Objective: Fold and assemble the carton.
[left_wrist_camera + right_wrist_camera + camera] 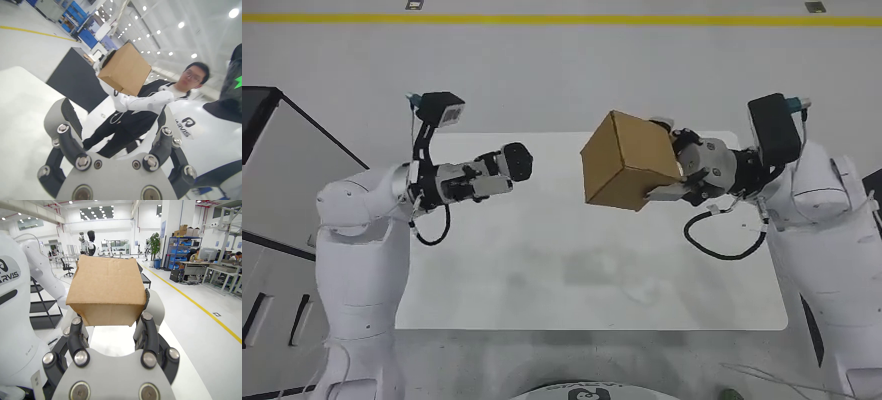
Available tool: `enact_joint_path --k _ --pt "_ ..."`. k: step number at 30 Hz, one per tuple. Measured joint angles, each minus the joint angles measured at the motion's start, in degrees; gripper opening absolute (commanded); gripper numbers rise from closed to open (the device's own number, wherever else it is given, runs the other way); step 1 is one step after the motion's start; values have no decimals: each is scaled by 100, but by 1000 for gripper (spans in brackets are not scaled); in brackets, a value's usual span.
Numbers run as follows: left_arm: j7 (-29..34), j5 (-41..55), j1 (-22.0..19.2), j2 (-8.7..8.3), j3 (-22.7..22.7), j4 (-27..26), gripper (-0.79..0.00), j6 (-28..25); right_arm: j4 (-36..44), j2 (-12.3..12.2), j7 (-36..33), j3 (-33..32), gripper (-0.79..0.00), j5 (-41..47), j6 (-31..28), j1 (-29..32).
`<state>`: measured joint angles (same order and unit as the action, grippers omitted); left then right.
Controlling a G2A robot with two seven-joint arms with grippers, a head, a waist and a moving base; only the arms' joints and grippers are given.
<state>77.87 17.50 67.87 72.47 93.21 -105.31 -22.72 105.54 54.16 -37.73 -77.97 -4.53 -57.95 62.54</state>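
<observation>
Now R gripper (111, 306) clamps carton (627, 160), raised above table (542, 270); L gripper (115, 108) spread apart, empty.

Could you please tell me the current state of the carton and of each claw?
Carton: folded into a box shape, tilted, held in the air above the table.
Right claw: shut on the carton, a finger on either side.
Left claw: open, holding nothing, apart from the carton.
</observation>
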Motion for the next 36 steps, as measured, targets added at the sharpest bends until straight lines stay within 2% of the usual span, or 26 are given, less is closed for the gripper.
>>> enact_joint_path --k 3,10,16,20,23,28,36 --pt "-14 -457 -80 -67 214 -59 0 -377 59 -44 -162 -102 -785 -41 -6 29" --pt "-711 -1156 -161 -240 471 -207 0 -1091 163 -119 -396 -230 -785 54 108 55" --pt "-666 -1147 -160 -237 465 -205 0 -1035 166 -117 -385 -226 -785 48 110 56" --pt "-668 -1147 -160 -237 465 -206 0 -1037 292 -85 -66 -121 -785 56 367 0" --pt "-668 -1147 -160 -237 465 -206 0 -1037 198 -72 -39 67 -785 318 508 -213" --pt "-668 -1147 -160 -237 465 -206 0 -1037 -7 -85 -419 288 -785 751 919 -605" --pt "-668 -1147 -160 -237 465 -206 0 -1037 -10 -20 -606 733 -785 1059 1280 -1285"
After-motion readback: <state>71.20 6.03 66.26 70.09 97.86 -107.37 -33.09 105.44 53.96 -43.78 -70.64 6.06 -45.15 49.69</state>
